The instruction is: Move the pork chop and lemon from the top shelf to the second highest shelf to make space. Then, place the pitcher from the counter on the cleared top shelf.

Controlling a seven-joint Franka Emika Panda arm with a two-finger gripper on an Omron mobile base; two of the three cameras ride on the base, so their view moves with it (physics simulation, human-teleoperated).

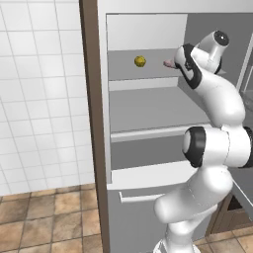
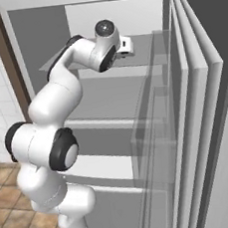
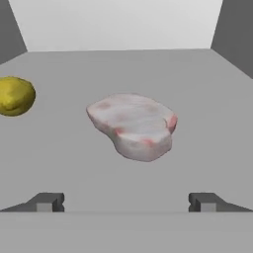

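Observation:
The pork chop [image 3: 132,126], a pale pink slab, lies flat on the top shelf [image 3: 197,89] straight ahead of my gripper [image 3: 126,202], whose two fingertips stand wide apart with nothing between them. The lemon [image 3: 15,96] sits to the chop's left on the same shelf. From the left base view the lemon [image 1: 140,61] rests mid-shelf and a sliver of the pork chop [image 1: 169,63] peeks out beside my wrist. The second highest shelf [image 1: 148,106] below is bare. The pitcher is out of view.
The fridge's side walls and back wall [image 3: 118,24] box in the top shelf. The open fridge door with its clear bins [image 2: 185,108] stands to the right. A tiled wall [image 1: 44,99] and brown frame [image 1: 94,123] lie to the left.

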